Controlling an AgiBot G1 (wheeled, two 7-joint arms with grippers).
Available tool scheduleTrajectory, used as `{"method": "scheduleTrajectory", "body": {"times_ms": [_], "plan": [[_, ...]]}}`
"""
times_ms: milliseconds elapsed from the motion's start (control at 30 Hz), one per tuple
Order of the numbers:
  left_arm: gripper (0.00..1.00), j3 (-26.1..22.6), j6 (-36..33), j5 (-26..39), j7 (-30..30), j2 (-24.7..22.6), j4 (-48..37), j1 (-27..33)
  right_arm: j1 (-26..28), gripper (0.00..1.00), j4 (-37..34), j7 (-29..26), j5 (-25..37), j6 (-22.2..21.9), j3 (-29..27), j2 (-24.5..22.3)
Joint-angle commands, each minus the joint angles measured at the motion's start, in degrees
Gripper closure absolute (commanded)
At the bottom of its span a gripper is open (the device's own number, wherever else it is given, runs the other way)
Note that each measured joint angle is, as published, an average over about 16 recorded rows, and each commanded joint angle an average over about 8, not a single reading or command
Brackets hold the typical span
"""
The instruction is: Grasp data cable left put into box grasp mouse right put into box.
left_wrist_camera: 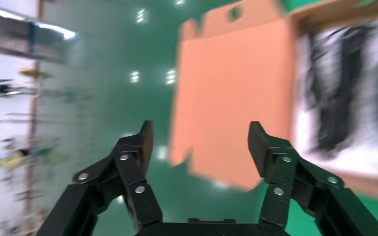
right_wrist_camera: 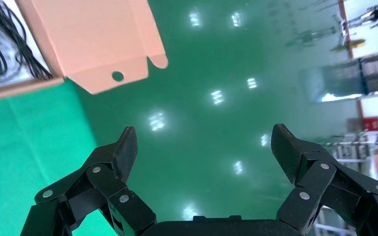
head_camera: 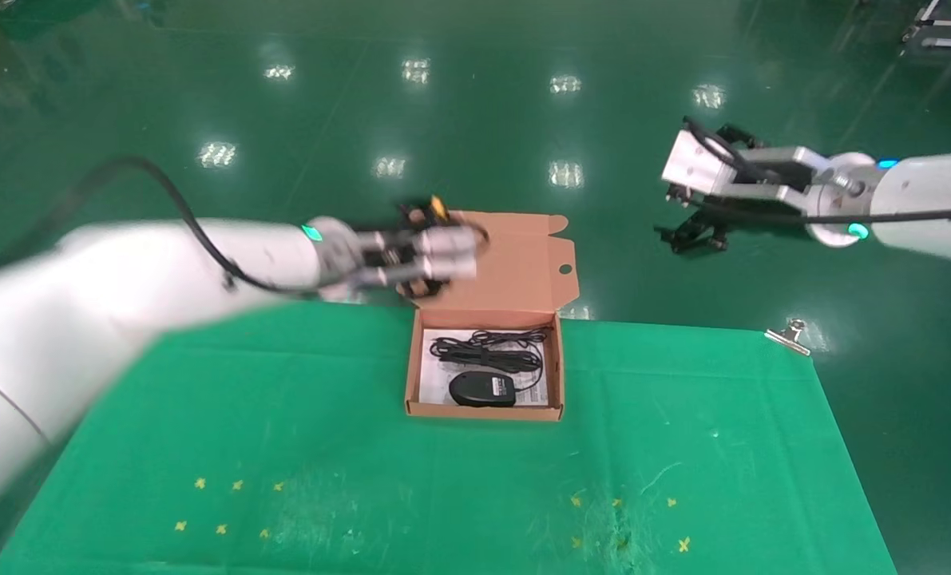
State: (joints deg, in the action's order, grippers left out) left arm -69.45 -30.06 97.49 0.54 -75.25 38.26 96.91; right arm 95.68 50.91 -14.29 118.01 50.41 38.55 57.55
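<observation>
The salmon-brown box (head_camera: 413, 375) stands open at the far middle of the green cloth, its lid (head_camera: 523, 267) folded back. Inside on the white sheet lie the looped black data cable (head_camera: 487, 351) and, nearer me, the black mouse (head_camera: 481, 390). My left gripper (head_camera: 431, 263) is open and empty, blurred, at the lid's left edge; its wrist view shows the lid (left_wrist_camera: 236, 98) beyond the open left gripper (left_wrist_camera: 200, 142). My right gripper (head_camera: 691, 235) is open and empty, raised beyond the table's far right; its wrist view shows the right gripper (right_wrist_camera: 204, 147), the lid (right_wrist_camera: 93, 39) and the cable (right_wrist_camera: 0, 49).
A metal clip (head_camera: 788, 335) holds the cloth at the far right corner. Small yellow crosses (head_camera: 227, 507) mark the near cloth on both sides. Shiny green floor (head_camera: 483, 120) lies beyond the table's far edge.
</observation>
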Motion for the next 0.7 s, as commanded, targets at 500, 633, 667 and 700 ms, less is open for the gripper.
{"method": "scheduleTrajectory", "body": {"times_ms": [500, 633, 667, 700], "plan": [[0.0, 5.92, -5.63, -4.97, 2.09, 5.3, 3.27, -1.3, -2.3, 0.0, 3.24, 1.56, -8.03, 4.84, -2.16, -2.77], [0.0, 9.52, -9.42, -8.81, 2.71, 7.95, 5.7, -3.88, -4.72, 0.0, 4.71, 1.71, -13.19, 7.15, -3.71, -4.27], [0.0, 10.43, -10.37, -9.77, 2.86, 8.62, 6.31, -4.53, -5.32, 0.0, 5.08, 1.75, -14.49, 7.72, -4.09, -4.64], [0.0, 11.33, -11.32, -10.73, 3.02, 9.28, 6.91, -5.17, -5.92, 0.0, 5.45, 1.79, -15.78, 8.3, -4.48, -5.02]]}}
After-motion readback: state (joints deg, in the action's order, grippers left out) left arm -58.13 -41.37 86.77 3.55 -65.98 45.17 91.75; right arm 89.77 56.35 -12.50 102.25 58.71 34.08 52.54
